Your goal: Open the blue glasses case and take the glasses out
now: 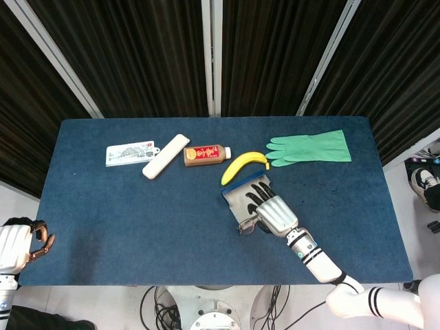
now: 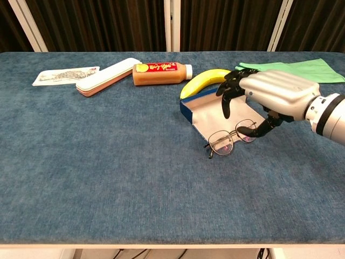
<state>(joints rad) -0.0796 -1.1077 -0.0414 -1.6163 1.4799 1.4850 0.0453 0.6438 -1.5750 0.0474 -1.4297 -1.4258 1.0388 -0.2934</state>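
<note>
You are looking at one blue glasses case (image 2: 207, 109), lying open, and one pair of glasses (image 2: 230, 139). Also sitting on the surface (image 2: 108, 162): one banana (image 2: 202, 81), one bottle (image 2: 160, 73), one green glove (image 2: 299, 70), one white case (image 2: 107, 76), one printed card (image 2: 63, 75). Two hands showing: right hand (image 2: 269, 93), left hand (image 1: 17, 246).

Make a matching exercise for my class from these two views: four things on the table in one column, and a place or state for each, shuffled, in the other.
Things:
1. glasses
2. glasses case
3. banana
4. right hand

Places or states:
A. lying open, pale lining up
B. behind the case, toward the curtains
C. above the case, fingers spread, holding nothing
D. at the case's near edge, lenses partly on the cloth

Pairs: 1-D, 2-A, 3-B, 4-C
</note>
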